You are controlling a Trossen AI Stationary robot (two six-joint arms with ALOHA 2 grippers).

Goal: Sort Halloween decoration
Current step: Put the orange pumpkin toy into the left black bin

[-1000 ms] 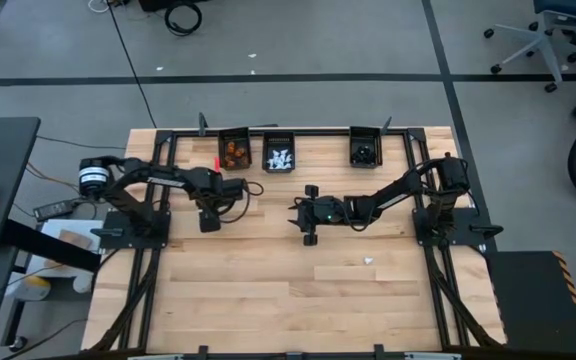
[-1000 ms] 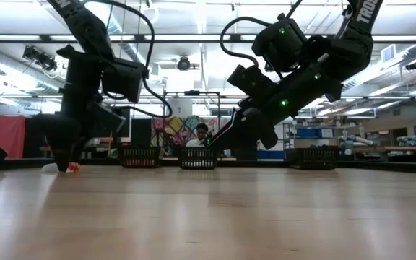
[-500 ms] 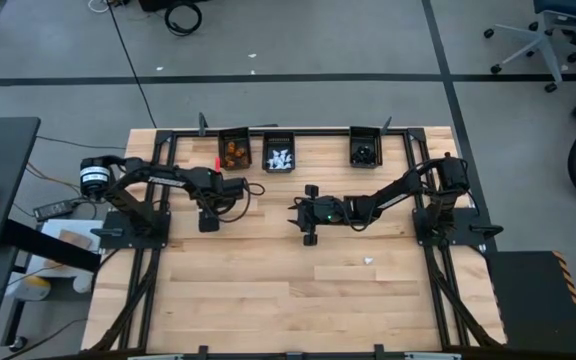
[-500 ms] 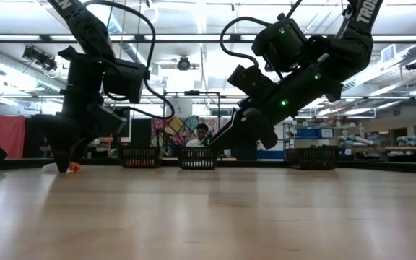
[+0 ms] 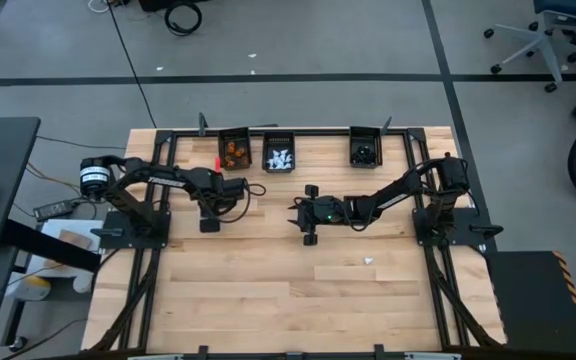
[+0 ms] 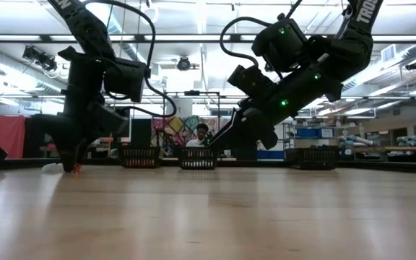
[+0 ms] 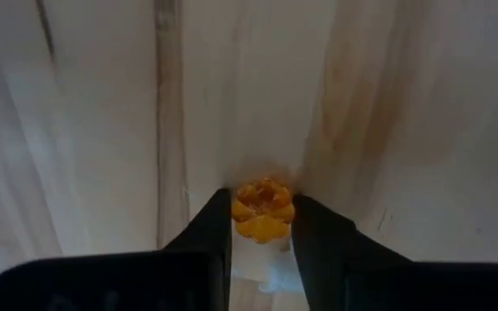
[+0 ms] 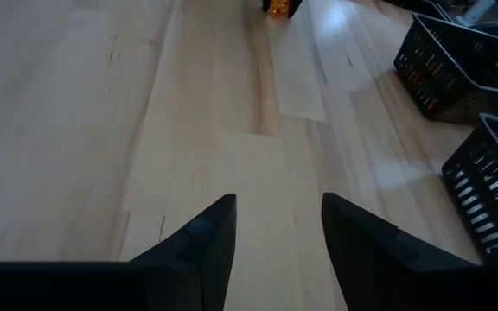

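Halloween decoration, an orange trinket low in the frame, sat clamped between my left gripper fingers; lifting straight up seemed safest, right gripper fingers apart.

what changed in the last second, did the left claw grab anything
The left claw has closed its fingers onto a small orange trinket lying on the table; a second ago they stood wide around it. The arm itself barely moved. The right claw stays open and empty over mid-table, and the three bins at the far edge are unchanged.
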